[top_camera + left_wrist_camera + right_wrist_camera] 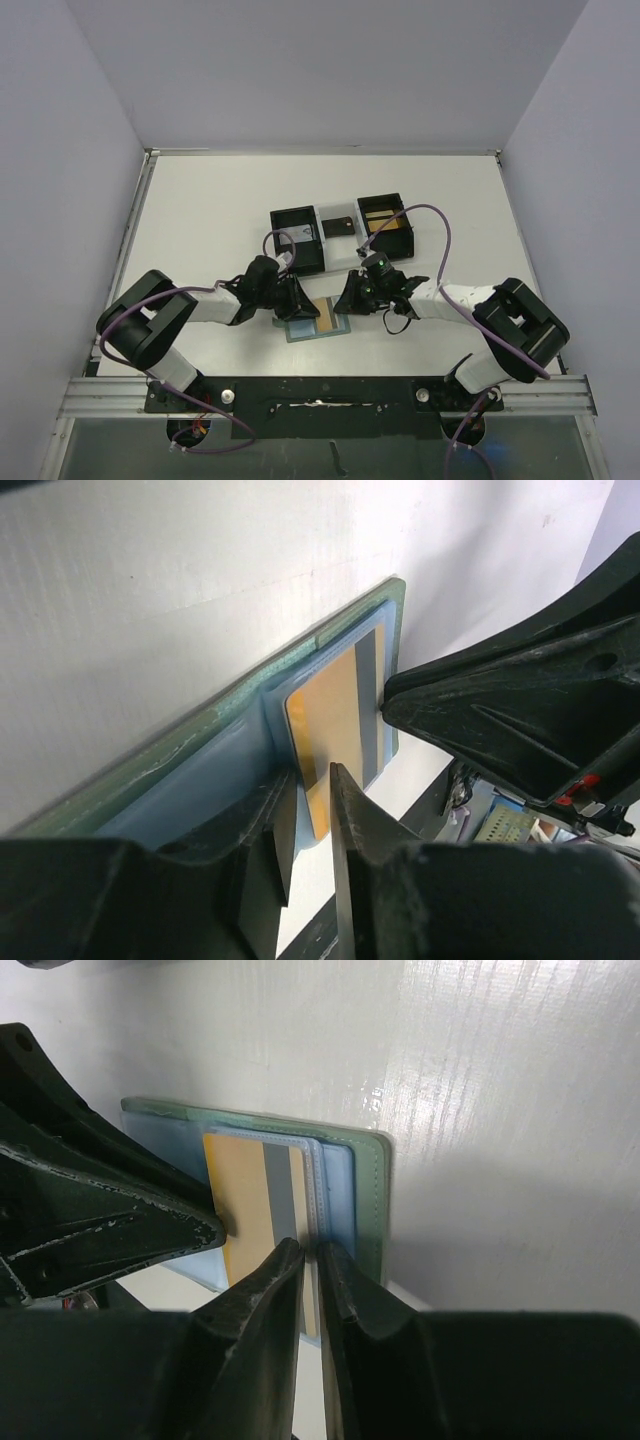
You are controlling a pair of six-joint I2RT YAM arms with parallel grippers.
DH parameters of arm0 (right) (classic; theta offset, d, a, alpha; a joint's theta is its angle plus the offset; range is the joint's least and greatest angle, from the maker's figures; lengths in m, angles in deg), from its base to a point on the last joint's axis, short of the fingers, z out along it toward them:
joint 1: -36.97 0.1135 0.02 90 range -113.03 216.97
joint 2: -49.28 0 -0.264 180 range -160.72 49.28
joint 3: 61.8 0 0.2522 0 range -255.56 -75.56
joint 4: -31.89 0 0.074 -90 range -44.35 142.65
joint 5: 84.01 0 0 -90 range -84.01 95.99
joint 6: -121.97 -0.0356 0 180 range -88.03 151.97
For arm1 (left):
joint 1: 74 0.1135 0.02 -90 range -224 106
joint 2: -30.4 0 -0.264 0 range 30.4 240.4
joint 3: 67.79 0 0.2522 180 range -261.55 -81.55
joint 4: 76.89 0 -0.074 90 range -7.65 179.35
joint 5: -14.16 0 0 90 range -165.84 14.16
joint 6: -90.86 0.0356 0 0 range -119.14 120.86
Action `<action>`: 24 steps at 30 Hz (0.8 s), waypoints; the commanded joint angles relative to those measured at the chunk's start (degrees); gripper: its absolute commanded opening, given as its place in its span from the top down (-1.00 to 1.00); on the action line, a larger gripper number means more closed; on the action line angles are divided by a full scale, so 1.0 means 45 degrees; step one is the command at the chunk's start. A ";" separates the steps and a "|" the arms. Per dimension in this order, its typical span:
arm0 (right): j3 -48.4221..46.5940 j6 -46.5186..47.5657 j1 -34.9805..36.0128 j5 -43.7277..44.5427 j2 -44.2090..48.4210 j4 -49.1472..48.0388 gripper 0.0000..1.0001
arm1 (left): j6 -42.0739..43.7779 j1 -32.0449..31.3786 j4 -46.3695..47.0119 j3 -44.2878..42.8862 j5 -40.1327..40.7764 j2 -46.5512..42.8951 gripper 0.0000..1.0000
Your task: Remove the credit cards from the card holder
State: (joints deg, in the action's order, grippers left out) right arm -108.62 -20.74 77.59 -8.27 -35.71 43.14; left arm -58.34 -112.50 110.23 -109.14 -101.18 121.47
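Left gripper (312, 778): fingers narrowed astride the near end of the gold-orange card (330, 710), with a slit left between them; clamped or not, can't tell. Right gripper (310, 1248): fingers pressed nearly together on the pocket edge of the card holder (220, 770), by the card's grey stripe, and may catch the card too. The card sits partly in the holder's pale blue pocket. The holder lies open and flat on the table (200, 220), between both grippers. Card is likely light, thin, stiff with some flex, and slick. Best pinched across its faces at the exposed end and pulled flat along the pocket. Holder is soft and light, and would slide unless pinned. Left arm (215, 305) and right arm (450, 300) lie low, wrists converging on the holder from opposite sides. Black boxes (298, 235) sit just beyond the holder.
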 commanded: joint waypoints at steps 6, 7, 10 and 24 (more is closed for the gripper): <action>-0.0330 0.0181 0.0213 0.0107 -0.0202 0.0140 0.71 | 0.0122 -0.0112 0.0522 0.0168 0.0466 -0.0106 0.95; -0.0327 0.0171 0.0211 0.0162 -0.0199 0.0187 0.71 | 0.0169 -0.0103 0.0401 0.0174 0.0533 -0.0191 0.98; -0.0309 0.0165 0.0211 0.0277 -0.0163 0.0277 0.71 | 0.0252 -0.0104 0.0174 0.0209 0.0593 -0.0376 1.00; -0.0522 0.0306 0.0211 0.0586 -0.0076 0.0729 0.71 | 0.0645 -0.0038 -0.1045 0.0389 0.1146 -0.1222 1.00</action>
State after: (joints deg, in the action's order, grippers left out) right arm -109.30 -20.37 78.05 -7.53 -35.80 44.32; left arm -57.31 -112.58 106.71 -107.87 -97.60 117.91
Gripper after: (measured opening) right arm 0.146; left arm 0.013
